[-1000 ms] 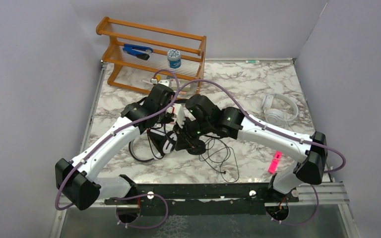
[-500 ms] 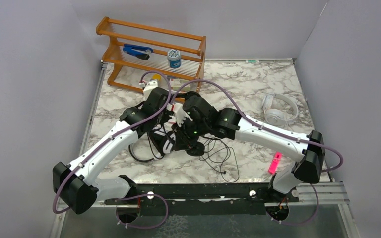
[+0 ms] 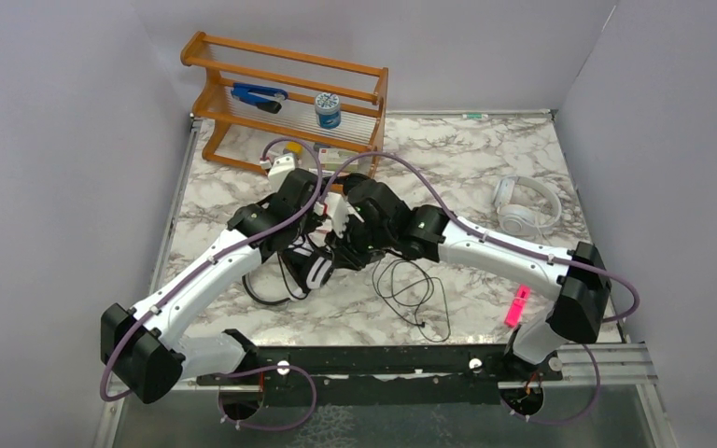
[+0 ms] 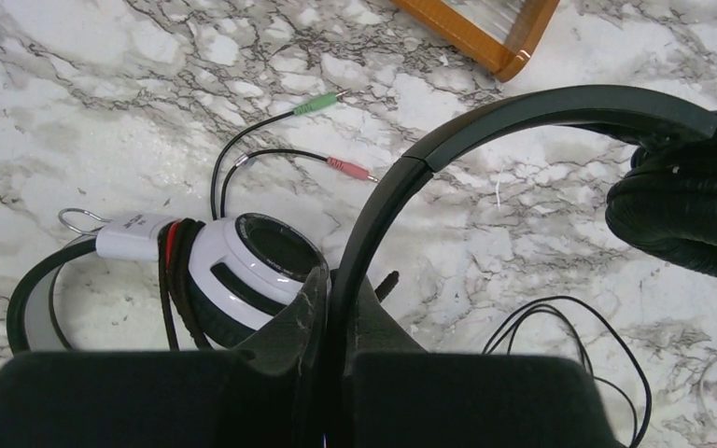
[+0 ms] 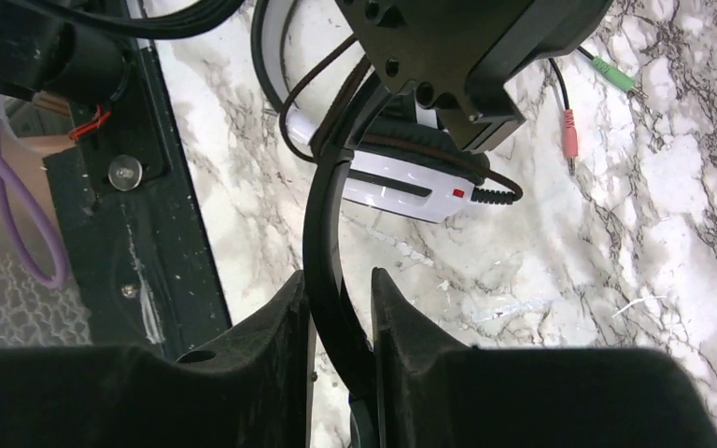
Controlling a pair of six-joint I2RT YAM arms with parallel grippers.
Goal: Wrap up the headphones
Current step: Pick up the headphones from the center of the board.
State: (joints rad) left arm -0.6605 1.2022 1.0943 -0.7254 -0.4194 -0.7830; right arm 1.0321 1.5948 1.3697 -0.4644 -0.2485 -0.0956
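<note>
Two grippers meet on the all-black headphones at mid-table. My left gripper is shut on its thin black headband; one black ear pad hangs at the right of that view. My right gripper straddles the same headband, jaws slightly apart with a gap beside the band. Under them lie the white headphones with black ear pads, cord bundled on the band. The all-white headphones lie at the right.
A wooden rack at the back holds a blue tool and a small jar. Loose black cord loops in front of the grippers. Green and pink plugs lie near the rack. A pink marker lies front right.
The black headphones have shifted only slightly, and the ear cup in front of the grippers no longer shows from above. The right gripper's jaws have widened around the headband.
</note>
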